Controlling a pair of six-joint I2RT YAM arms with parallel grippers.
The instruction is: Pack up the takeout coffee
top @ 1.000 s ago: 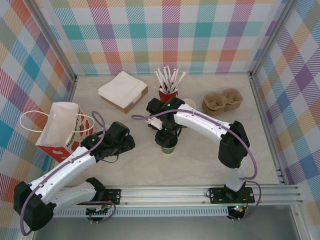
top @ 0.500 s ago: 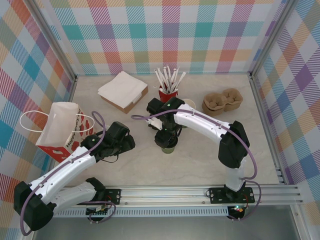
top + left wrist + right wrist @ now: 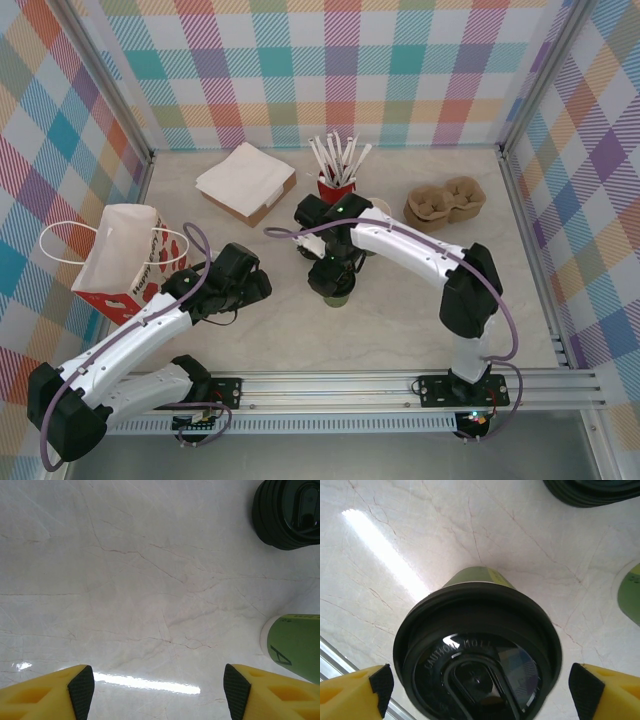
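Note:
One takeout coffee, green-sided with a black lid, stands upright on the marble table between the fingers of my right gripper. The gripper is open, with a small gap between each pad and the lid. From above, that cup sits mid-table under the right gripper. A second black lid shows at the top edge, and a green cup side at the right. My left gripper is open over bare table, left of a green cup and a black lid. From above, the left gripper hovers left of the lidded cup.
A red-and-white paper bag stands open at the left. Boxed white napkins lie at the back, beside a red cup of white sticks. A white-rimmed cup stands behind the right arm. The brown pulp carrier sits at the back right.
My right gripper's jaws have widened around the lidded cup, which stays standing where it was. The left arm has not visibly moved.

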